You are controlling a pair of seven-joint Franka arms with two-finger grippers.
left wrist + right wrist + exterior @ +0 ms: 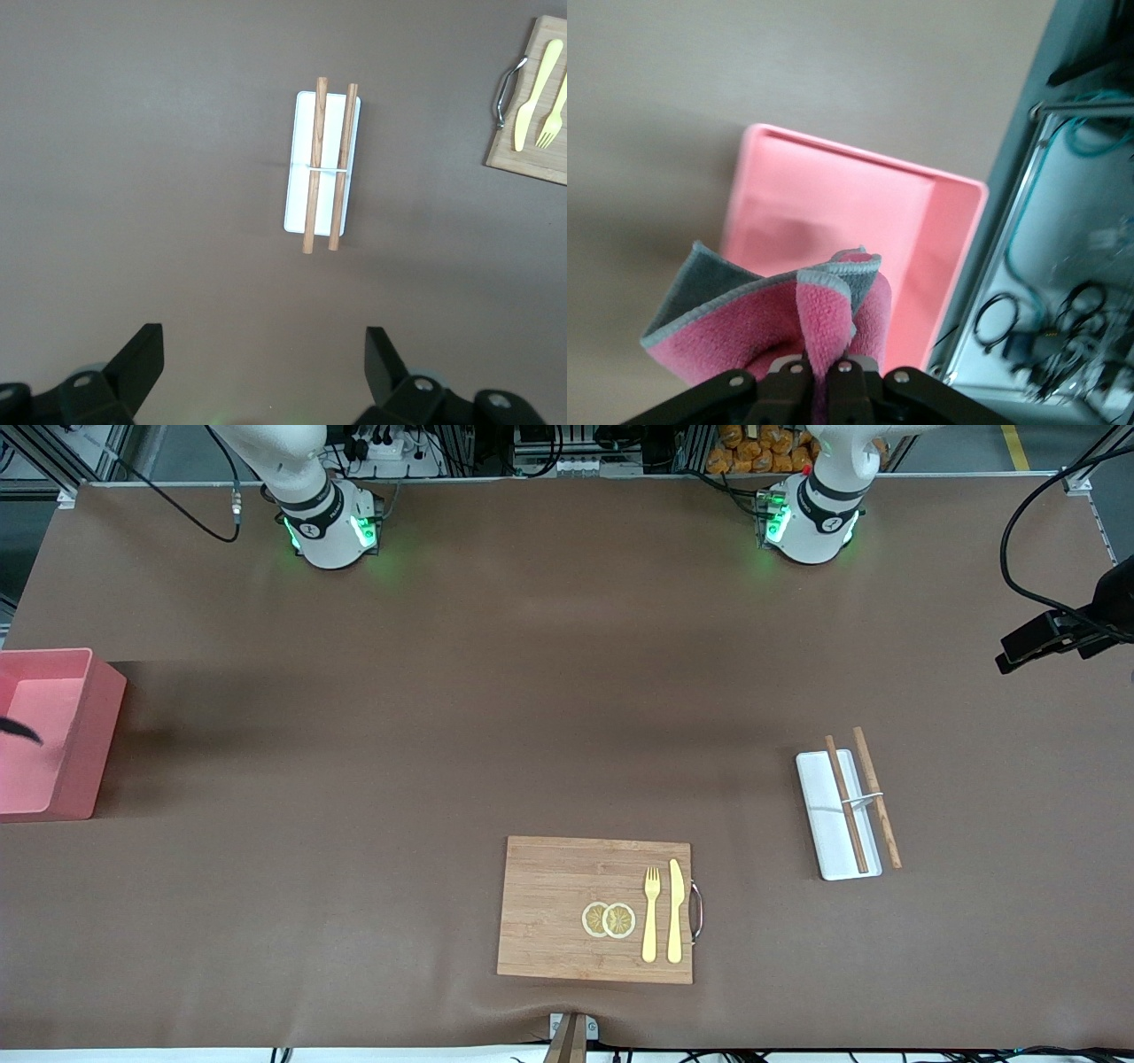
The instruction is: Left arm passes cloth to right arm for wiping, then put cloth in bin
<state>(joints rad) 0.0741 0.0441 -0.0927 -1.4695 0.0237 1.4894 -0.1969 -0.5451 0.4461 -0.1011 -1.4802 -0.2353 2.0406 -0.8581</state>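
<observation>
Pink cloth point(771, 328) hangs pinched in the right hand point(822, 367) above the bin point(842, 212) at the front view's left edge; only dropping remains, I judge. The left hand point(264, 354) waits open over the surface point(133, 177).

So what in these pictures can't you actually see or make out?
- Right tool: outside the front view, past the edge by the bin; only its wrist view shows it shut on the cloth.
- Bin: cut off by the front view's edge.
- Left tool: partly cut off by the front view's right edge.
- Both arms: apart from the left tool, only their bases show, cut off at the top.
</observation>
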